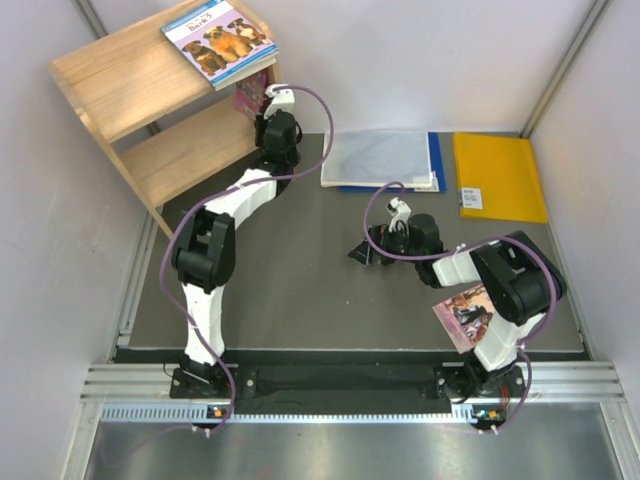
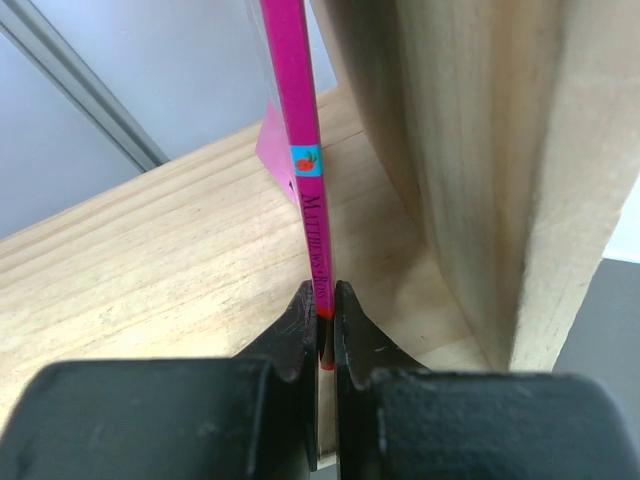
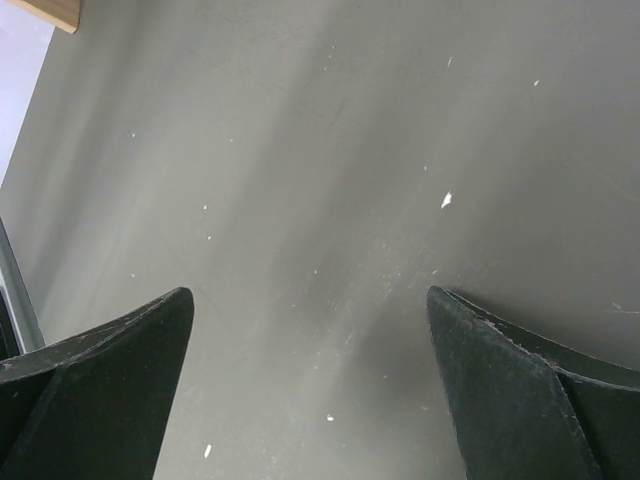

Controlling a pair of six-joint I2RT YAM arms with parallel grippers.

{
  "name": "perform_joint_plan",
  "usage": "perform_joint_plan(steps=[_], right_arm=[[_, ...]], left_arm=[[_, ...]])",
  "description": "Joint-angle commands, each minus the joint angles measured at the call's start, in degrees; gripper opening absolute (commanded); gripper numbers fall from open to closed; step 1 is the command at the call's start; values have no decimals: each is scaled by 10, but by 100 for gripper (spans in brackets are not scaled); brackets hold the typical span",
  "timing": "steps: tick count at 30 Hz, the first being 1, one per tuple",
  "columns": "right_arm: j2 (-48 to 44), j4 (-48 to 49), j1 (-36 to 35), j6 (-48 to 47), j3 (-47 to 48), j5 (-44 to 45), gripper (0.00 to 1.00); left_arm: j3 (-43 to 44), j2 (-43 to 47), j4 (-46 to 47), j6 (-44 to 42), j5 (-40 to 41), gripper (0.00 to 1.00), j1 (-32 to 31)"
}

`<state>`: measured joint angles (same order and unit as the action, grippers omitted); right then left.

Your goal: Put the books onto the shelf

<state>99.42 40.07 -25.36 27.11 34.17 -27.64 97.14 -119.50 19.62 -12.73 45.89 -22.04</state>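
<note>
A pink-purple book [image 2: 303, 150] stands upright and edge-on on the lower board of the wooden shelf [image 2: 150, 250], close to its right side panel [image 2: 480, 150]. My left gripper [image 2: 326, 300] is shut on the bottom of its spine. From above, the left gripper [image 1: 257, 105] reaches into the shelf [image 1: 100, 75] beside that book [image 1: 247, 97]. A light blue book with dogs [image 1: 220, 38] lies on the shelf's top board. Another book [image 1: 463, 315] lies partly under the right arm. My right gripper [image 3: 310, 300] hangs open over the bare mat, holding nothing.
A grey-white folder with a blue edge [image 1: 385, 158] and a yellow envelope [image 1: 498, 175] lie along the back edge of the dark mat [image 1: 300, 280]. White walls close in on both sides. The right gripper [image 1: 362, 250] sits mid-table.
</note>
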Motion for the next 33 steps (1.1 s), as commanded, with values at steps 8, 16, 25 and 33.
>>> perform_joint_plan(steps=[8,16,25,33], right_arm=[[14,-3,1,-1,0,-9,100],[16,-2,1,0,0,-12,100],[17,-2,1,1,0,-13,100],[19,-1,1,0,2,-16,100]], left_arm=[[-38,45,17,-46,20,28,-6],[-45,49,22,-50,22,62,-8],[-39,36,44,-84,15,59,-8],[-31,37,51,-93,20,58,-6]])
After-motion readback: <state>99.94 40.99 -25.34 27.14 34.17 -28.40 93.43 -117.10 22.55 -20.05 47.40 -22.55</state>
